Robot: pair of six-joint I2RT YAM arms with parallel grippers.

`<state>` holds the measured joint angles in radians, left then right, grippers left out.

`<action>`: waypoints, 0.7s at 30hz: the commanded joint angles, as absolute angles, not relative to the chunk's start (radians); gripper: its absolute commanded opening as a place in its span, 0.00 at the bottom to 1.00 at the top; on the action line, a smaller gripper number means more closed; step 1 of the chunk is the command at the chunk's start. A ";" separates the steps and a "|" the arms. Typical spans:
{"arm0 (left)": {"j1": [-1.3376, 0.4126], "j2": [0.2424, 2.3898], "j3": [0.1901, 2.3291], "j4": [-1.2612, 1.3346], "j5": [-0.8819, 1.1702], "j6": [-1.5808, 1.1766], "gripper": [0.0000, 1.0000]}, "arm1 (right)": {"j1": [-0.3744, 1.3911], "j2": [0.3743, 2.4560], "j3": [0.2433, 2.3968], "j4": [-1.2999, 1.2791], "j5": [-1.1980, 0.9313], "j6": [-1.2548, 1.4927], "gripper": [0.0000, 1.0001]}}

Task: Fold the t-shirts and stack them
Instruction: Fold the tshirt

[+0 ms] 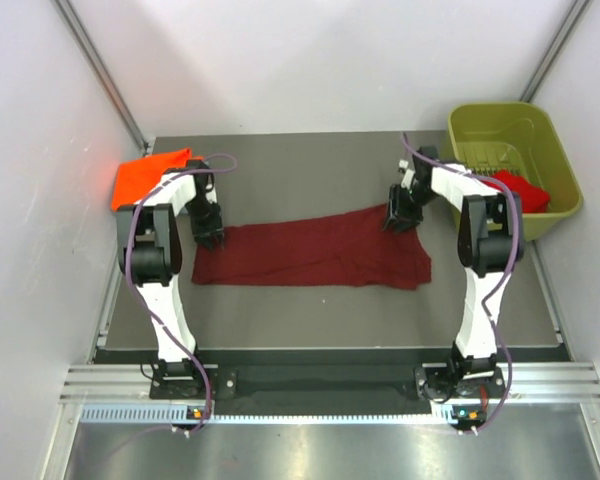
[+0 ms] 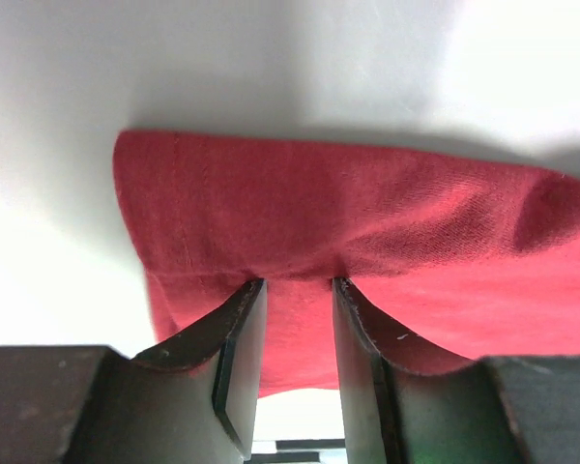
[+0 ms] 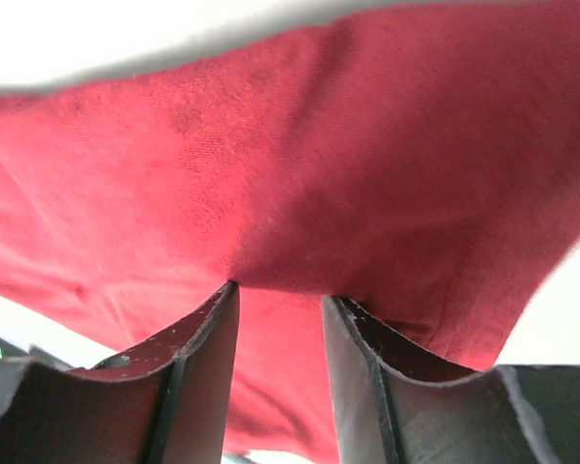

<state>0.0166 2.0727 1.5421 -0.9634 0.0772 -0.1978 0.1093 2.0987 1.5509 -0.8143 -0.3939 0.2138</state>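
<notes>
The dark maroon t-shirt [image 1: 320, 250] lies as a long band across the middle of the table. My left gripper [image 1: 212, 238] is part open over its far left corner. In the left wrist view the cloth [image 2: 367, 203] lies beneath the parted tips of my left gripper [image 2: 298, 282]. My right gripper [image 1: 398, 222] is part open over its far right corner, and in the right wrist view the cloth [image 3: 367, 145] fills the space around my right gripper [image 3: 278, 290]. The orange t-shirt [image 1: 145, 175] lies folded at the far left. The red t-shirt [image 1: 520, 188] lies in the bin. The grey-blue t-shirt is out of view.
The olive-green plastic bin [image 1: 500, 110] stands at the far right corner, just right of my right arm. White walls close in the table on the left, back and right. The metal rail with the arm bases runs along the near edge.
</notes>
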 commanded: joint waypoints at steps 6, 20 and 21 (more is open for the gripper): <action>0.005 2.092 1.577 -0.923 -0.072 -0.156 0.37 | 0.132 2.382 2.074 -0.666 -0.328 0.202 0.41; -0.109 1.927 1.672 -0.919 -0.224 -0.063 0.49 | 0.198 2.456 2.344 -0.522 -0.348 0.235 0.48; -0.100 1.945 1.689 -0.920 -0.233 -0.057 0.51 | 0.196 2.429 2.324 -0.523 -0.348 0.232 0.48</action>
